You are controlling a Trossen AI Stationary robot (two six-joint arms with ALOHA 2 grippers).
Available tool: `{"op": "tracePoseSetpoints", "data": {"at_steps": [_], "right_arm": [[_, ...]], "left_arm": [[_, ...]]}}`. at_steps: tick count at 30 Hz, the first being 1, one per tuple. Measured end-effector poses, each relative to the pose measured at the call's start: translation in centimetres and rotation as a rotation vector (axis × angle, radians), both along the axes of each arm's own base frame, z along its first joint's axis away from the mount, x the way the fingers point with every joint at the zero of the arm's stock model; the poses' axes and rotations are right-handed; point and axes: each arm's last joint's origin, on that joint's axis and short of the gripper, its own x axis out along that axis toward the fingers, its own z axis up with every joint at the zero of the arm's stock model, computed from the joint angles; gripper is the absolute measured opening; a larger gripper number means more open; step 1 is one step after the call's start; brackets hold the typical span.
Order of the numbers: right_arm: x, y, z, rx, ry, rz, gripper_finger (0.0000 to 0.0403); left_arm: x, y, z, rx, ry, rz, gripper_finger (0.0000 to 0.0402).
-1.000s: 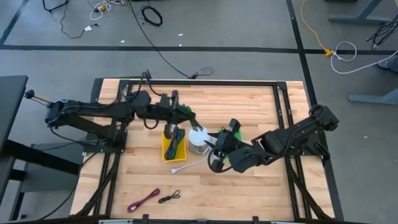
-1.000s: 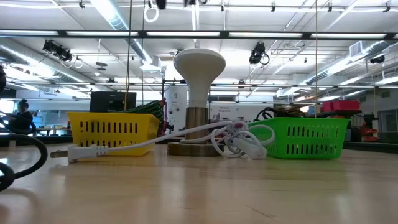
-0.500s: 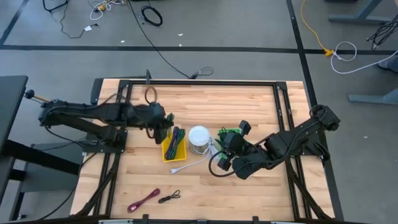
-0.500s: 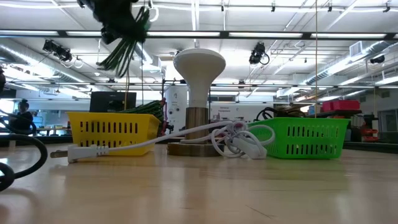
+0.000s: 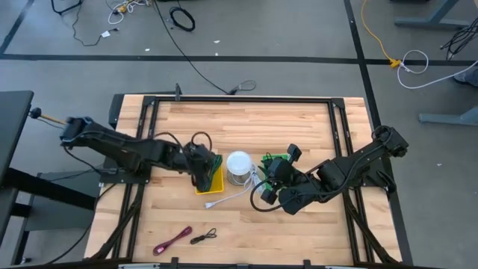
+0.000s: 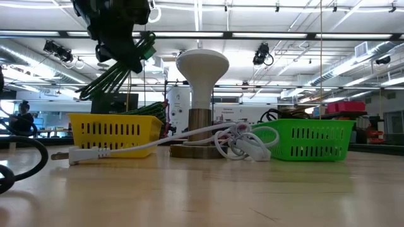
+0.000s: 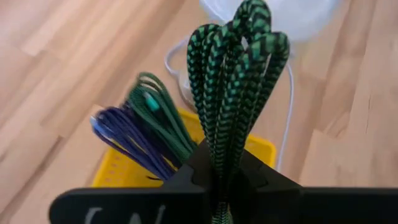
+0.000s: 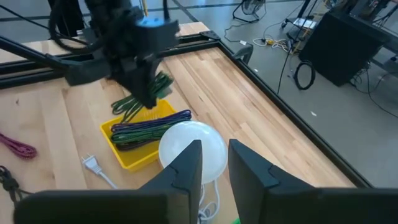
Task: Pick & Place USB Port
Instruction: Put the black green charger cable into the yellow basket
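Left hand clamped on a folded bundle of green-and-black braided USB cable, holding it in the air just above the yellow plastic basket on the wooden tabletop. Basket already holds a purple cable bundle and a dark green one. White dome lamp on a metal base sits just beside the basket, its white power cord trailing across the tabletop. Right hand hovers near the lamp over the green plastic basket, fingers slightly apart, nothing between them. Magenta cable and small black cable lie near the front edge.
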Motion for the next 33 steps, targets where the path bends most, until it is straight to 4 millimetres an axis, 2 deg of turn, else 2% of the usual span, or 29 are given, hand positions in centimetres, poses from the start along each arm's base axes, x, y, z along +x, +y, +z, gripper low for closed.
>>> {"op": "tracePoseSetpoints", "data": {"at_steps": [12, 16, 24, 33], "right_arm": [[0.0, 0.0, 0.0, 0.001, -0.002, 0.0, 0.0078], [0.0, 0.0, 0.0, 0.001, -0.001, 0.001, 0.0078], [0.0, 0.0, 0.0, 0.001, 0.0, 0.0, 0.0078], [0.0, 0.0, 0.0, 0.001, -0.002, 0.001, 0.0078]], "left_arm": [[0.5, -0.4, -0.6, -0.016, -0.006, 0.08, 0.0019], [0.4, -0.9, -0.7, -0.024, -0.006, 0.076, 0.0019], [0.9, -2.4, -2.2, -0.005, 0.037, 0.067, 0.0019], [1.2, -2.4, -2.7, 0.027, 0.047, 0.101, 0.0019]]}}
